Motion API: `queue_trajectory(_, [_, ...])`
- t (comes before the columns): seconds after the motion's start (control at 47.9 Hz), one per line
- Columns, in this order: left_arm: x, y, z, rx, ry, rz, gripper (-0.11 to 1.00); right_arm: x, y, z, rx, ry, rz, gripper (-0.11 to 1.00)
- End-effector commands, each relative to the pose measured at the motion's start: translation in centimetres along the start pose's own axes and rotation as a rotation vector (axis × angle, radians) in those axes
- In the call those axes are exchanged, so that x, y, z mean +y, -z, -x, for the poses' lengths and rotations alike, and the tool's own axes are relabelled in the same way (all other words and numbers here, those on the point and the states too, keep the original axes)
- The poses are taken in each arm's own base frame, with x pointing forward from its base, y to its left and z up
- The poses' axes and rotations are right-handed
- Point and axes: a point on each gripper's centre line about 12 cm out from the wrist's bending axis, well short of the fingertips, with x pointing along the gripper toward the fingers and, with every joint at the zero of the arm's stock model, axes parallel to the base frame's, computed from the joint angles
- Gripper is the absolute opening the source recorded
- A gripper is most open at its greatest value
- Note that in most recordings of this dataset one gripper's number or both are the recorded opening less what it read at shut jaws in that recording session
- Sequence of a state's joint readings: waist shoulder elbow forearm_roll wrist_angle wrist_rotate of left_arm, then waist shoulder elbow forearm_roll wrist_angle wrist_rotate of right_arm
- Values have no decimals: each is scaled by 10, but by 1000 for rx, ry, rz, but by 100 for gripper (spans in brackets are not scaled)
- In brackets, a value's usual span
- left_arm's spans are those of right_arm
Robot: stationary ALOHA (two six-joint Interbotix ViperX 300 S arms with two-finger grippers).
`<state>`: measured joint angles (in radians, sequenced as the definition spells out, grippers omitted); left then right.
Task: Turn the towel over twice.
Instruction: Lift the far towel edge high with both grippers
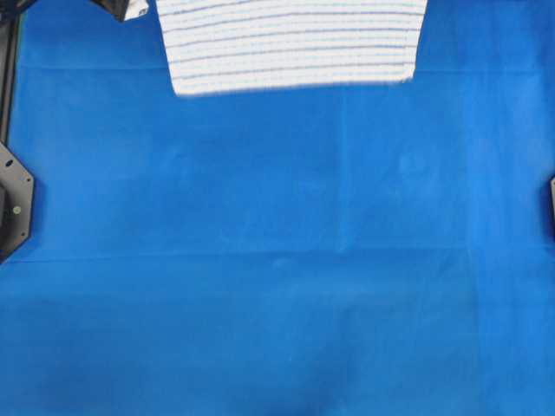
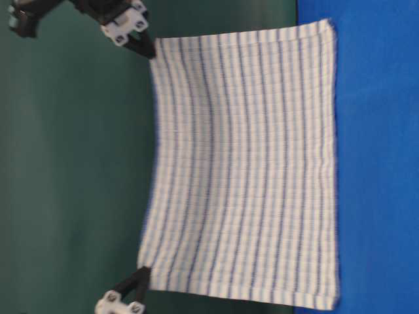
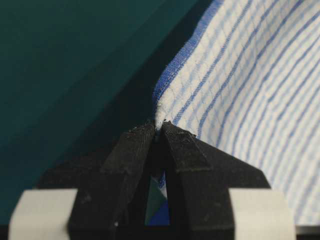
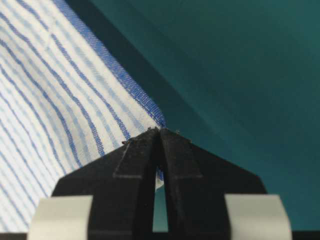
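The towel (image 2: 249,170), white with thin blue stripes, hangs spread out in the air. Its lower hem (image 1: 290,82) reaches the blue table cover at the far side. My left gripper (image 3: 161,125) is shut on one upper corner, and the striped cloth (image 3: 250,90) runs off to the right of it. My right gripper (image 4: 160,130) is shut on the other upper corner, with the cloth (image 4: 55,100) to its left. From table level the left gripper (image 2: 145,269) and right gripper (image 2: 152,53) hold the top edge, which sags a little between them.
The plain blue cloth (image 1: 277,260) covers the whole table in front of the towel. Black arm bases sit at the left edge (image 1: 13,204) and right edge (image 1: 552,204). A dark green backdrop (image 2: 72,170) stands behind the towel.
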<state>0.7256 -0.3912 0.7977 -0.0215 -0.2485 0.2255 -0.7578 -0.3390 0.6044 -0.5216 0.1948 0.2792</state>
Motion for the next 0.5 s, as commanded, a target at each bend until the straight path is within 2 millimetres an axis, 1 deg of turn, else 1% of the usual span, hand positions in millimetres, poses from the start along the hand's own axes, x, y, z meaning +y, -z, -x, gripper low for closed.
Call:
queue_trajectory(0.0, [0, -18, 11, -61, -2, 2, 4, 3, -17, 18, -62, -7, 3, 4])
queue_trajectory(0.104, [-8, -16, 20, -66, 22, 0, 4, 15, -17, 32, -67, -34, 15, 4])
queue_trajectory(0.251, [-28, -13, 37, -79, 88, -8, 4, 32, -7, 47, -33, -75, 19, 4])
queue_trajectory(0.397, [-50, -3, 55, -78, 165, -18, 4, 59, 6, 64, 19, -146, 23, 4])
queue_trajectory(0.48, [-64, 4, 64, -62, 218, -28, 4, 77, 15, 75, 46, -199, 25, 4])
